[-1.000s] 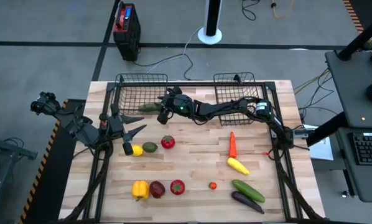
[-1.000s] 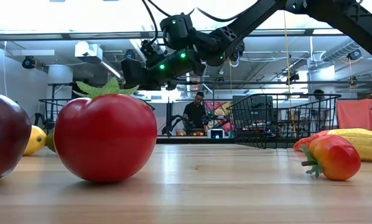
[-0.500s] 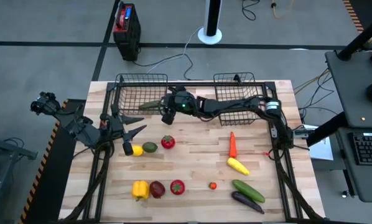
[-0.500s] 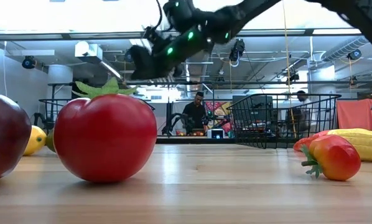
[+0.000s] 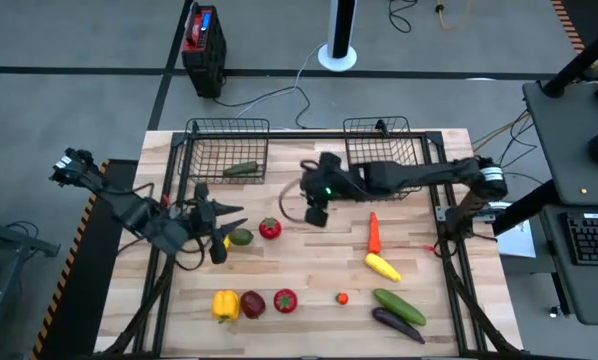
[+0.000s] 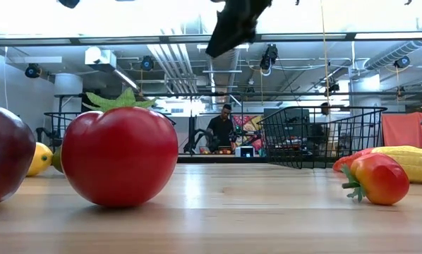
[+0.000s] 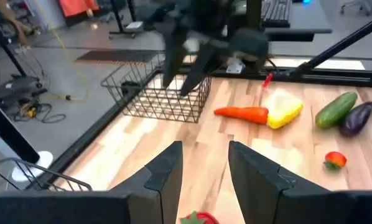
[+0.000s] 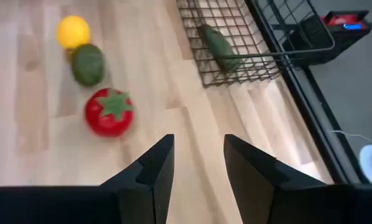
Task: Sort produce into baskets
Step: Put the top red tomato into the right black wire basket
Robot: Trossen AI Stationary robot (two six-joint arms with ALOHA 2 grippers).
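Observation:
A green cucumber [image 5: 241, 169] lies on the floor of the left wire basket [image 5: 207, 150]; the right basket [image 5: 384, 140] stands at the back edge, just right of the middle. My right gripper [image 5: 316, 213] hangs open over the table's middle, above and right of a red tomato [image 5: 270, 229], holding nothing [image 8: 198, 146]. My left gripper [image 5: 225, 214] is open just beyond a yellow lemon [image 5: 223, 241] and a green piece [image 5: 241, 237], with nothing between its fingers [image 7: 204, 152]. More produce lies on the table: a carrot [image 5: 374, 232], a yellow piece [image 5: 382, 266], a cucumber [image 5: 399, 305] and an eggplant [image 5: 397, 323].
At the near left lie a yellow pepper [image 5: 225, 304], a dark red piece [image 5: 252, 303] and a tomato [image 5: 285, 299]; a small tomato [image 5: 342, 298] sits near the middle. A red-and-black box [image 5: 203, 48] stands on the floor beyond the table. People stand in the room behind [image 6: 220, 130].
My right gripper has drawn back from the left basket toward the table's middle and risen, tipping further down. The cucumber stays in the basket. My left gripper has sunk a little toward the lemon and rolled.

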